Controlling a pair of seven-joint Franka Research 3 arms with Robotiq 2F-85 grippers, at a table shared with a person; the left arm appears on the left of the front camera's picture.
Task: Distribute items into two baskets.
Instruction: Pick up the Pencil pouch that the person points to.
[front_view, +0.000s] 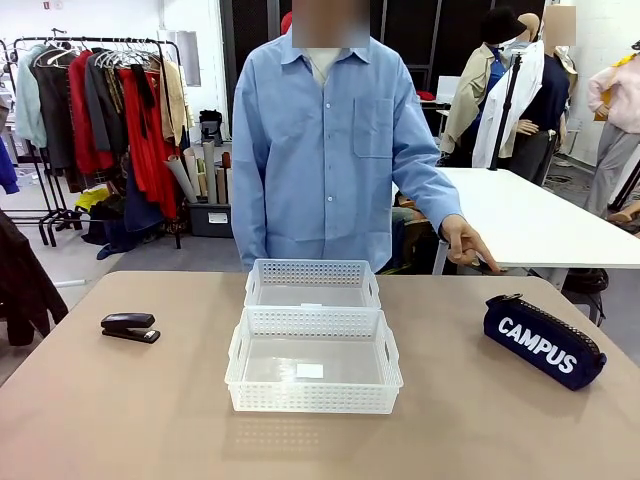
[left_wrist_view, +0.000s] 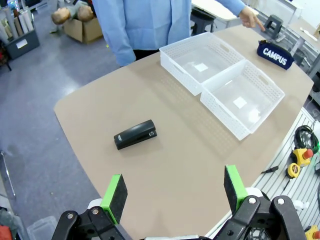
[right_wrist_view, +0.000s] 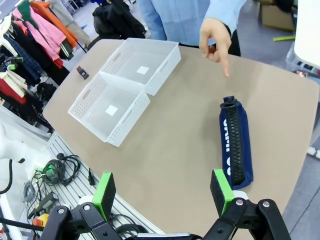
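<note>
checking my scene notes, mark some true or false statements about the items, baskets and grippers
1. The larger basket and the smaller basket hold neither the stapler nor the pouch. True.
2. The left gripper and the right gripper are open. True.
3. The stapler lies beside the pouch. False: they lie on opposite sides of the baskets, stapler at the robot's left.
4. The person's hand rests in the smaller basket. False: it points down near the pouch.
</note>
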